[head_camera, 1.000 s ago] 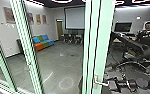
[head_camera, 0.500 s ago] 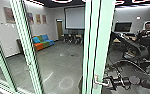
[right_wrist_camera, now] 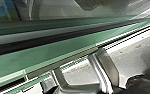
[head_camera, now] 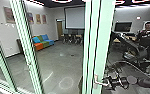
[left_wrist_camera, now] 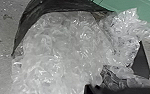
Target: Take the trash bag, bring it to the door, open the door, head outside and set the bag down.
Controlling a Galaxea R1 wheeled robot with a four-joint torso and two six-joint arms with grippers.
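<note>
At the lower right of the head view, my right gripper [head_camera: 108, 82] is beside the silver handle [head_camera: 98, 80] of the pale green door frame [head_camera: 103, 37]. In the right wrist view the door handle [right_wrist_camera: 104, 70] shows large and close against the green frame; whether my gripper touches it I cannot tell. The trash bag [left_wrist_camera: 58, 50], stuffed with clear crinkled plastic inside black film, is large in the left wrist view. Its gathered black film runs to my left gripper [left_wrist_camera: 92, 88], which is shut on it.
Glass panels between green posts [head_camera: 28, 50] stand ahead and to the left. Behind them are a colourful sofa [head_camera: 42, 42], chairs [head_camera: 72, 38] and a projection screen [head_camera: 74, 18]. A person [head_camera: 148, 31] is at the far right.
My right arm and gripper have shifted a little to the left in the head view, closer to the door handle. The door and the room look the same.
</note>
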